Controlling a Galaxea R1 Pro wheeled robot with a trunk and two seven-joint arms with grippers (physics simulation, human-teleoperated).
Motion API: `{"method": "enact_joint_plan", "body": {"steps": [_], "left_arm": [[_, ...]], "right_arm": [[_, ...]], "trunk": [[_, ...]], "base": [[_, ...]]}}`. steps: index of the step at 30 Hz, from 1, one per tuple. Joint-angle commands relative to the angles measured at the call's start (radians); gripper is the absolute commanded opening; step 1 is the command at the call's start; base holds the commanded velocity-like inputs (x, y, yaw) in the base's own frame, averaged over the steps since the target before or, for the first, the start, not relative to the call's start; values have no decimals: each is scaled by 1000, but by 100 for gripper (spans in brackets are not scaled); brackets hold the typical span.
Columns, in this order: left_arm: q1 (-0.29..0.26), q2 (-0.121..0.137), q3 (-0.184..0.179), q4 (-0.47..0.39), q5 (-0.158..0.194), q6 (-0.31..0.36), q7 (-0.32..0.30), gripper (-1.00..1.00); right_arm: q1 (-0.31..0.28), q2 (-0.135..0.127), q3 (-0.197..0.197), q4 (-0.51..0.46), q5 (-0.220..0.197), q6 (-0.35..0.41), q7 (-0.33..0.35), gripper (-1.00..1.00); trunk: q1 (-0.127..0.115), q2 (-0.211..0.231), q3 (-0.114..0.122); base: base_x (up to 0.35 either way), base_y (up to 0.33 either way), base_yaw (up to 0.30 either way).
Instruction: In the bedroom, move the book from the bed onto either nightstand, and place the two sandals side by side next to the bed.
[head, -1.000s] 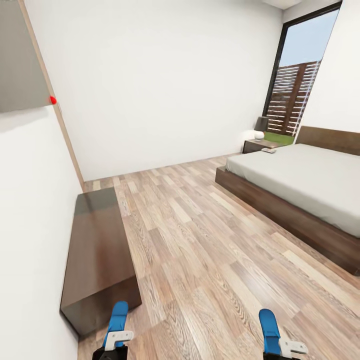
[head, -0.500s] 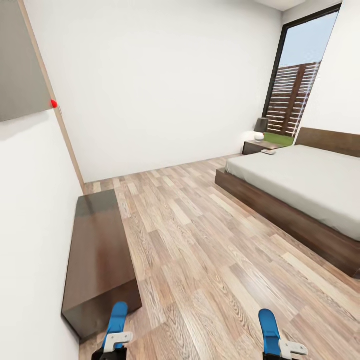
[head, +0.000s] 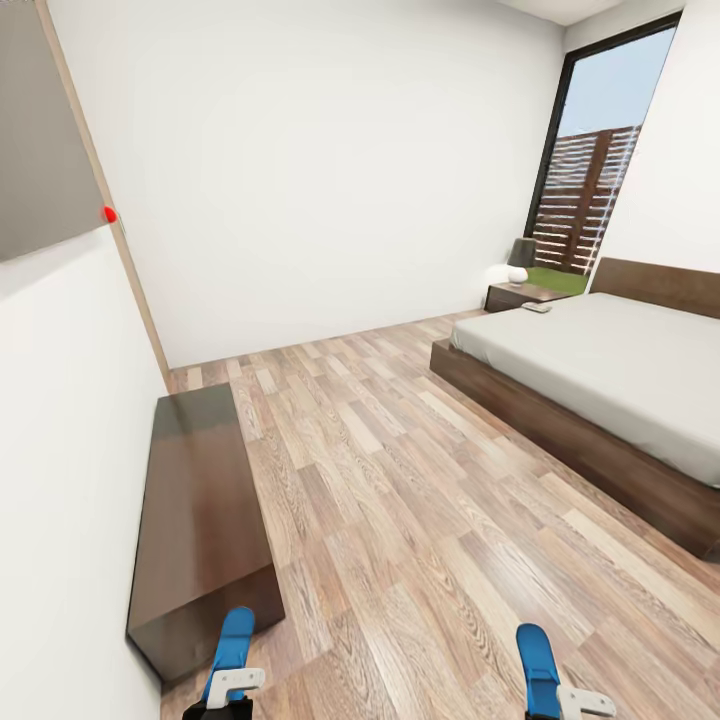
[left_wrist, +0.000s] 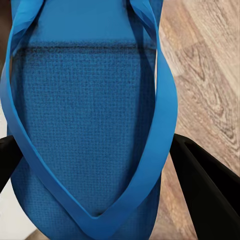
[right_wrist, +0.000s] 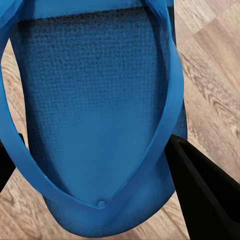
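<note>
Both sandals are off the floor and in the robot's grip, so the pick-up half of the sandal job looks done. The left gripper (head: 232, 690) pinches one blue sandal (head: 236, 640), whose sole and strap show up close in the left wrist view (left_wrist: 85, 115) between two dark fingers (left_wrist: 210, 190). The right gripper (head: 560, 700) pinches the other sandal (head: 536, 655), seen the same way in the right wrist view (right_wrist: 95, 110) with a dark finger (right_wrist: 205, 185) at its side. Both claws are pressed onto the sandals rather than spread

What is left, as I judge it, is most of the task. The sandals hang over the wood floor (head: 420, 520), well apart from the bed (head: 600, 370), and have not yet been set down side by side next to it. The bed lies ahead and to the robot's right, with a long low bench cabinet (head: 200, 510) against the wall on the side opposite the bed. Beyond the bed's far corner stands the nightstand (head: 515, 293), carrying a lamp (head: 520, 255). A small pale object (head: 537, 306) lies on the mattress near the nightstand; it is too small to tell whether it is the book, so the book step appears still undone
</note>
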Motion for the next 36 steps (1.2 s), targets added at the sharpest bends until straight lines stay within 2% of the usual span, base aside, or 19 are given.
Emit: {"method": "enact_joint_plan", "body": {"steps": [1,36], "left_arm": [[-1,2,-8,-2,7,4,10,-100],[-1,0,-9,30,7,-24,10,-100]], "right_arm": [[-1,1,-7,2,7,-4,-1,-100],[-1,7,-6,11,11,-7,-1,-100]], "trunk": [[-4,7,2],[-134,245,109]], "base": [[0,0,0],[0,0,0]]}}
